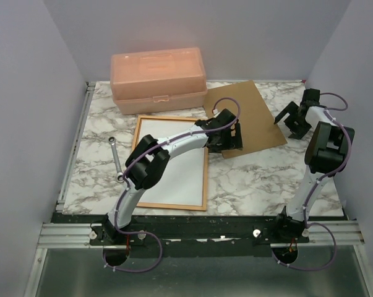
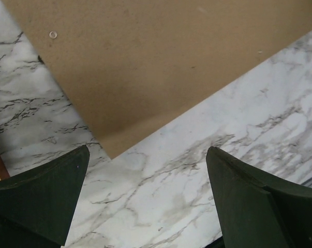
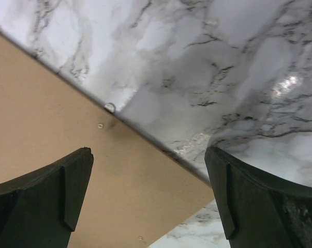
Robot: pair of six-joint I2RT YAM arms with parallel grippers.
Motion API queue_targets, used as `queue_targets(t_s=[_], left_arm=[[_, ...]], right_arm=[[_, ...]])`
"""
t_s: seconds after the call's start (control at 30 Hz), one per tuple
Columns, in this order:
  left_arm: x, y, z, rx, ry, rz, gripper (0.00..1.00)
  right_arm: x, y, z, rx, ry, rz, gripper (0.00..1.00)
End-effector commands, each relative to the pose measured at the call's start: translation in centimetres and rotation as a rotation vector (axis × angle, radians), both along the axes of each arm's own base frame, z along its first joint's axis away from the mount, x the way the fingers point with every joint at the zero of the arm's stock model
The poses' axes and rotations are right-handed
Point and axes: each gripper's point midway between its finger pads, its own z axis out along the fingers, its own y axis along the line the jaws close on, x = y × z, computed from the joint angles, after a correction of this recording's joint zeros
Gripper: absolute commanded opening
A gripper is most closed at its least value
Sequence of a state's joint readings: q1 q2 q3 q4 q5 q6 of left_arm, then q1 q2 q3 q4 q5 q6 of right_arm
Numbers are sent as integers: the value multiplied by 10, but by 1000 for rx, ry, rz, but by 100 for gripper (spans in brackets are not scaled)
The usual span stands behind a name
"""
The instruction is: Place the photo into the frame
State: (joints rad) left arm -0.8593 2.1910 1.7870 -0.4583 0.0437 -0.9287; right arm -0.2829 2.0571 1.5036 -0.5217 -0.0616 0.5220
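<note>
The photo (image 1: pixel 180 179), white back up inside the frame (image 1: pixel 174 206), looks thin, light and bendy, so is best pinched at an edge; left claw (image 2: pixel 145 155) and right claw (image 3: pixel 148 155) hang spread, empty.

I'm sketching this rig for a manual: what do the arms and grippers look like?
The left arm and right arm match: white tubular links, blocky black joint housings, and a thin purple cable looping along each. The left gripper and right gripper each carry two dark, wedge-shaped fingers tapering to blunt tips.
</note>
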Motion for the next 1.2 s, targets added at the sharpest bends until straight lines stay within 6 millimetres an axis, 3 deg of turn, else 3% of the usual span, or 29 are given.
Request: queue_targets(t_s=[0.0, 0.3, 0.63, 0.9, 1.17], left_arm=[[-1, 17, -31, 95, 63, 48, 98], [3, 13, -44, 44, 104, 19, 96], [-4, -1, -35, -22, 95, -106, 96], [-53, 6, -27, -44, 98, -193, 96], [-108, 31, -31, 6, 121, -263, 96]], right_arm=[[-10, 23, -23, 119, 34, 57, 100], [-40, 50, -38, 200, 61, 101, 99], [-96, 93, -24, 343, 20, 153, 98], [-146, 124, -3, 439, -28, 168, 98], [-203, 135, 19, 406, -39, 146, 98]])
